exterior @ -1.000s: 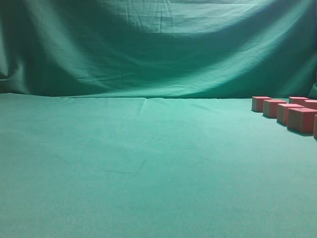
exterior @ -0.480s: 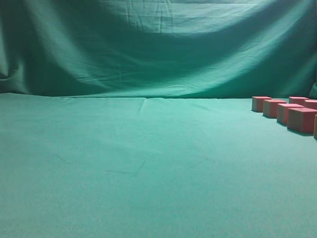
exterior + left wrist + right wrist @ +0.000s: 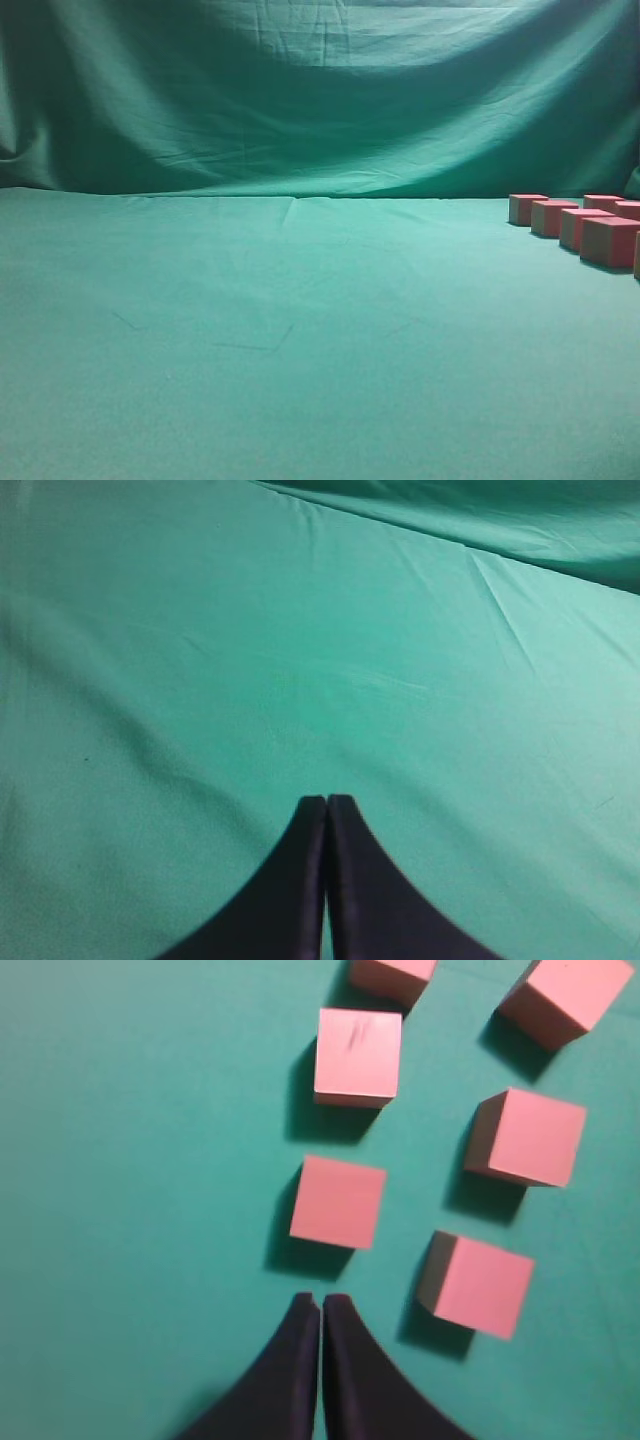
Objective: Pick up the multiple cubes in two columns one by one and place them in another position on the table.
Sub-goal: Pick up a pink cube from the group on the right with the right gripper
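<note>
- Exterior view: you look along the bench [image 3: 300, 340], a broad flat surface under slightly creased green cloth, with a draped green backdrop [image 3: 300, 90] hanging behind it.
- Exterior view: the cubes [image 3: 609, 241] sit at the far right edge of the picture (pinkish-red tops, tan-pink sides). You can count about seven here, receding in two lines toward the backdrop; the frame cuts off whatever lies further right. Neither arm appears in this view.
- Left wrist view: the left gripper [image 3: 326, 802] hangs above bare green cloth with its two dark fingers pressed together along their length, nothing between them. No cube shows in this view; a cloth fold runs across the upper right.
- Right wrist view: the right gripper [image 3: 320, 1303] is likewise closed, its fingers meeting at the tips and holding nothing.
- Right wrist view: six cubes [image 3: 338, 1201] lie ahead of it in two columns of three, each apart from its neighbours (the top pair is partly cropped by the upper edge). The nearest cube of the left column lies just beyond the fingertips, not touching them; the nearest cube of the right column [image 3: 475, 1284] lies to the right of the tips.
</note>
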Controlling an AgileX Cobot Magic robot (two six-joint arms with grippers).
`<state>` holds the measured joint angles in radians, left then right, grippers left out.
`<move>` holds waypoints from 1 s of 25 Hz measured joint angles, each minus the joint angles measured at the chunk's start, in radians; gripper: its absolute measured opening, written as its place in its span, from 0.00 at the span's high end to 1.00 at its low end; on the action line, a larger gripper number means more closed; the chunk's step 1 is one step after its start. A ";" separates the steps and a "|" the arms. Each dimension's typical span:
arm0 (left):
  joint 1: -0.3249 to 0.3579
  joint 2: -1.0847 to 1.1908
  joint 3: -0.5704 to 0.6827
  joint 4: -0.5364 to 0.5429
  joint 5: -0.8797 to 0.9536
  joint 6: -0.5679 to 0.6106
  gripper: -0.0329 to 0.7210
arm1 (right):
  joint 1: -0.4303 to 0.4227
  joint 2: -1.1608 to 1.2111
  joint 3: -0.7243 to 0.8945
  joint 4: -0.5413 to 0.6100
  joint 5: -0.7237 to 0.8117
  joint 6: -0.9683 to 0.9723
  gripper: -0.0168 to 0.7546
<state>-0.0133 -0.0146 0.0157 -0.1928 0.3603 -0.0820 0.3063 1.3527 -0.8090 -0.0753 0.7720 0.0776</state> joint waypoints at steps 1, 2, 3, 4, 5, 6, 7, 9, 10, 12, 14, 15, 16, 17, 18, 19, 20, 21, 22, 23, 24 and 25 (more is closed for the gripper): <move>0.000 0.000 0.000 0.000 0.000 0.000 0.96 | 0.000 0.025 -0.002 -0.003 -0.013 0.004 0.98; 0.000 0.000 0.000 0.000 0.000 0.000 0.96 | 0.000 0.045 -0.004 -0.005 -0.027 0.006 0.98; 0.000 0.000 0.000 0.000 0.000 0.000 0.96 | 0.000 0.067 -0.004 -0.007 -0.043 0.008 0.91; 0.000 0.000 0.000 0.000 0.000 0.000 0.96 | 0.000 0.088 -0.004 -0.008 -0.055 0.010 0.86; 0.000 0.000 0.000 0.000 0.000 0.000 0.96 | 0.000 0.107 -0.004 -0.010 -0.068 0.010 0.80; 0.000 0.000 0.000 0.000 0.000 0.000 0.96 | 0.000 0.122 -0.004 -0.010 -0.079 0.010 0.72; 0.000 0.000 0.000 0.000 0.000 0.000 0.96 | 0.001 0.138 -0.004 -0.010 -0.089 0.010 0.64; 0.000 0.000 0.000 0.000 0.000 0.000 0.96 | 0.005 0.163 -0.004 -0.010 -0.111 0.012 0.46; 0.000 0.000 0.000 0.000 0.000 0.000 0.96 | 0.005 0.172 -0.004 -0.010 -0.121 0.014 0.38; 0.000 0.000 0.000 0.000 0.000 0.000 0.96 | 0.005 0.187 -0.004 -0.010 -0.141 0.014 0.29; 0.000 0.000 0.000 0.000 0.000 0.000 0.96 | 0.005 0.197 -0.004 -0.011 -0.166 0.014 0.30; 0.000 0.000 0.000 0.000 0.000 0.000 0.96 | 0.005 0.200 -0.005 -0.011 -0.179 0.014 0.30; 0.000 0.000 0.000 0.000 0.000 0.000 0.96 | 0.005 0.208 -0.005 -0.013 -0.189 0.014 0.30; 0.000 0.000 0.000 0.000 0.000 0.000 0.96 | 0.005 0.216 -0.005 -0.013 -0.199 0.014 0.30; 0.000 0.000 0.000 0.000 0.000 0.000 0.96 | 0.005 0.226 -0.005 -0.015 -0.210 0.014 0.30; 0.000 0.000 0.000 0.000 0.000 0.000 0.96 | 0.005 0.237 -0.005 -0.015 -0.218 0.014 0.30; 0.000 0.000 0.000 0.000 0.000 0.000 0.96 | 0.005 0.247 -0.005 -0.018 -0.222 0.014 0.35; 0.000 0.000 0.000 0.000 0.000 0.000 0.96 | 0.005 0.258 -0.005 -0.022 -0.230 0.014 0.35; 0.000 0.000 0.000 0.000 0.000 0.000 0.96 | 0.005 0.268 -0.005 -0.023 -0.235 0.016 0.35; 0.000 0.000 0.000 0.000 0.000 0.000 0.96 | 0.005 0.278 -0.005 -0.023 -0.240 0.014 0.35; 0.000 0.000 0.000 0.000 0.000 0.000 0.96 | 0.005 0.290 -0.005 -0.023 -0.244 0.014 0.35; 0.000 0.000 0.000 0.000 0.000 0.000 0.96 | 0.005 0.302 -0.005 -0.023 -0.249 0.014 0.35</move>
<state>-0.0133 -0.0146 0.0157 -0.1928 0.3603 -0.0820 0.3111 1.6550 -0.8145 -0.0981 0.5226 0.0917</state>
